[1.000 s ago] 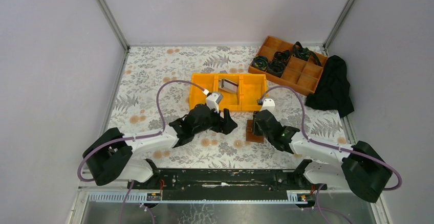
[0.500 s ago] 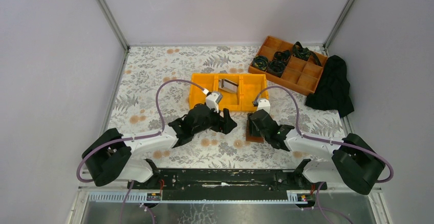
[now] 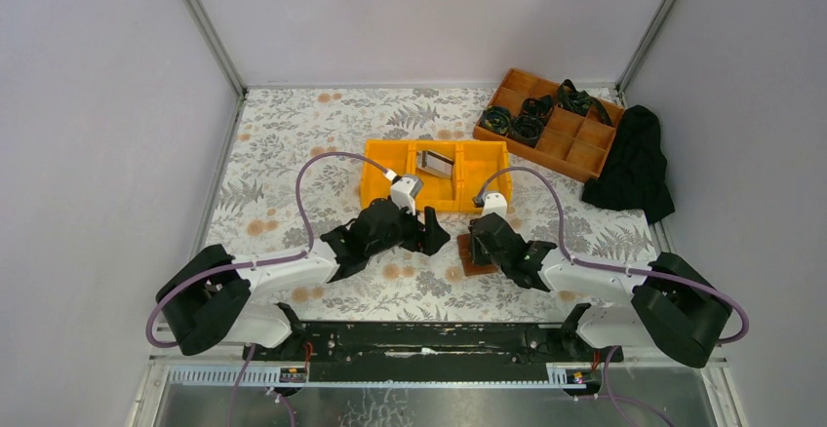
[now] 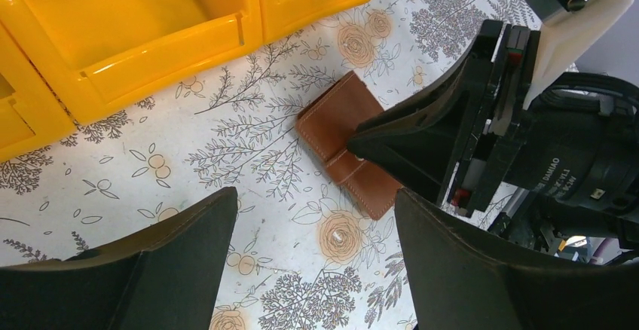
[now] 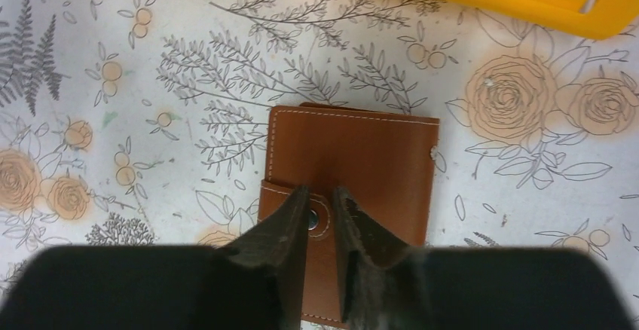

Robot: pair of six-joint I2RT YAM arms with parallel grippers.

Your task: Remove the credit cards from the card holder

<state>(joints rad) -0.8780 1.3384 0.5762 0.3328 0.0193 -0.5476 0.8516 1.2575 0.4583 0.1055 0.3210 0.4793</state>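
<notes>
Straddling the shut brown leather card holder's [image 5: 362, 149] snap, my right gripper [image 5: 320, 198] narrowly parted, left gripper [image 4: 313, 194] wide apart, I judge extraction of the credit cards pending.

Pale lilac-grey walls [image 3: 419, 18] on three sides, metal corner posts [image 3: 203, 25]. Counter [image 3: 293, 135] covered in floral print, grey ferns, orange roses. Light even.

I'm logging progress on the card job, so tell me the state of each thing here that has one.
card holder: lying flat on the table, strap snapped shut, it seems.
left gripper: open, hovering beside the card holder.
right gripper: nearly shut over the strap; grip unclear.
credit cards: none seen out, presumably still in the card holder.
</notes>
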